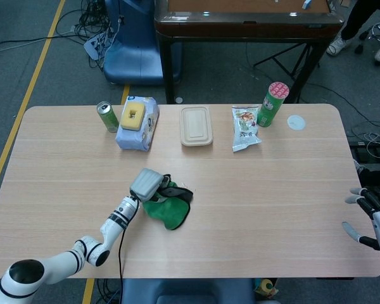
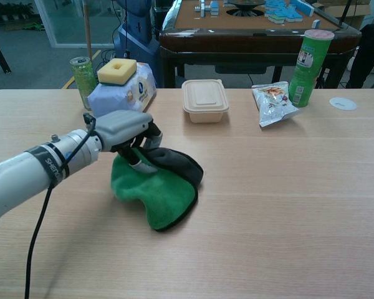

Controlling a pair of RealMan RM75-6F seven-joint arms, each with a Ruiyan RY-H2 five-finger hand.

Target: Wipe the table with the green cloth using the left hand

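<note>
The green cloth (image 1: 166, 210) (image 2: 157, 190), with a dark edge, lies bunched on the wooden table (image 1: 272, 190) (image 2: 287, 187) a little left of centre. My left hand (image 1: 149, 183) (image 2: 126, 128) rests on the cloth's far left part and grips it, fingers curled down into the fabric. The cloth trails toward the near right from under the hand. At the table's right edge my right hand (image 1: 370, 218) hovers with its fingers spread and holds nothing; the chest view does not show it.
Along the far side stand a green can (image 1: 106, 116) (image 2: 83, 73), a wipes pack topped by a yellow sponge (image 1: 137, 122) (image 2: 120, 91), a beige lidded box (image 1: 196, 125) (image 2: 204, 99), a snack bag (image 1: 245, 126) (image 2: 273, 103), a green tube (image 1: 273, 103) (image 2: 310, 58) and a white disc (image 1: 296, 122) (image 2: 343, 103).
</note>
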